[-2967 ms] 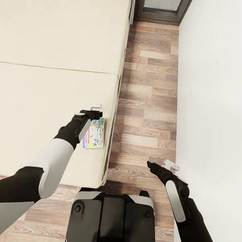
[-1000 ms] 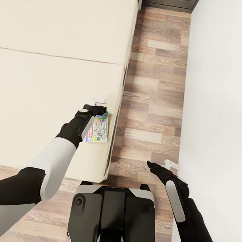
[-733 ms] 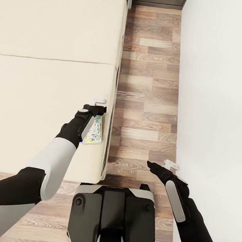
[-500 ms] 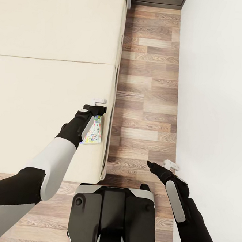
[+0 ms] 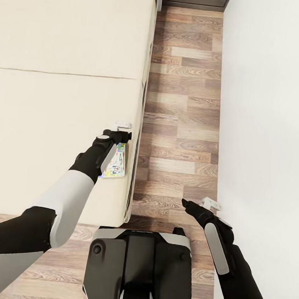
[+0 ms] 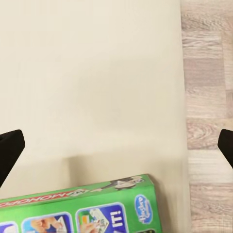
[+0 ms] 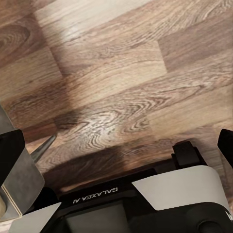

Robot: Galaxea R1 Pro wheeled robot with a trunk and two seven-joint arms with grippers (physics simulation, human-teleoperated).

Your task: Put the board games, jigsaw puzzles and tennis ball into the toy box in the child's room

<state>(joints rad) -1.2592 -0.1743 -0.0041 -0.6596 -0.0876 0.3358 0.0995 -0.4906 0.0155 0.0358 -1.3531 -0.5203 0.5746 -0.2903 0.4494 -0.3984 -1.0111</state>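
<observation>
Board game [image 5: 115, 162] flat at the bed [image 5: 59, 91] edge — left jaws wide above it, right jaws wide over floor [image 5: 183, 125].

My head camera looks steeply down over both my arms at the bed [image 5: 59, 91] and wood floor [image 5: 181, 125]. My left wrist camera looks close down at the same bed edge; my right wrist camera faces the floor and my base [image 7: 145, 204].

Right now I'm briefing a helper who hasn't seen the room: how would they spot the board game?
Find the big cream bed beside the wood floor. Near its floor-side edge, under the left gripper, lies the board game. It is a flat green box with bright cartoon print, the one colourful thing on the plain bedding.
</observation>
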